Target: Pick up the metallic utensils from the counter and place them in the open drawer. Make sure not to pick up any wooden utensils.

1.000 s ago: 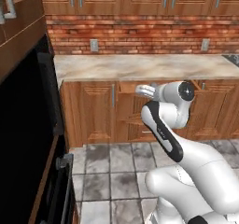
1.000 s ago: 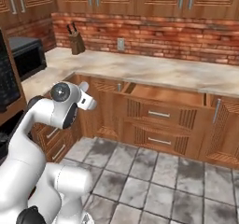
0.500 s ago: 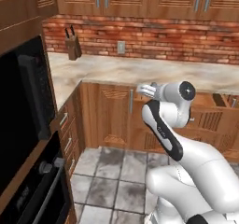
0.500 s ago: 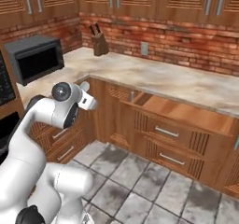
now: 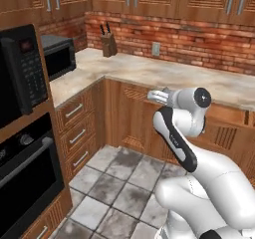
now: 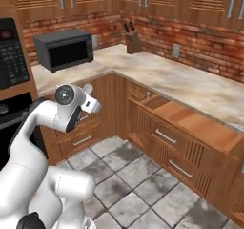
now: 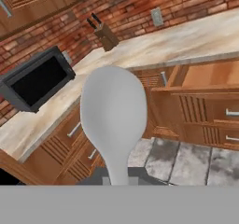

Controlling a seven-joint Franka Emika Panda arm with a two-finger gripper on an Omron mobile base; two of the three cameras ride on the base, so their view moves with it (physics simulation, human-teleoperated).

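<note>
The spoon (image 7: 113, 111) is filling the middle of the hand view: pale silver-grey, round-bowled, its bowl facing the camera and its neck narrowing down toward the bottom edge, where the gripper is clamping it. Behind the bowl, the open drawer (image 7: 205, 85) is sitting at the right, its plain light wood interior showing above a carved front. A microwave (image 7: 37, 80) is standing on the marbled worktop (image 7: 154, 48) at the left, and a knife block (image 7: 106, 35) is standing at the worktop's back edge against the brick wall. Grey floor tiles (image 7: 186, 160) are lying open below the drawer fronts.

Left base view: the gripper (image 5: 155, 96) is hanging in the air in front of the cabinet faces, level with the front edge of the worktop (image 5: 149, 73), a sliver of grey metal projecting from it. The knife block (image 5: 108, 45) is standing near the back edge, the microwave (image 5: 57, 56) in the left corner. The tiled floor (image 5: 114, 183) between robot and cabinets is lying open.

Right base view: the gripper (image 6: 91, 104) is hanging over the floor, well apart from the open drawer (image 6: 190, 123), which is jutting out under the front edge of the worktop (image 6: 190, 87). The floor tiles (image 6: 143, 180) in front of it are giving open room.
</note>
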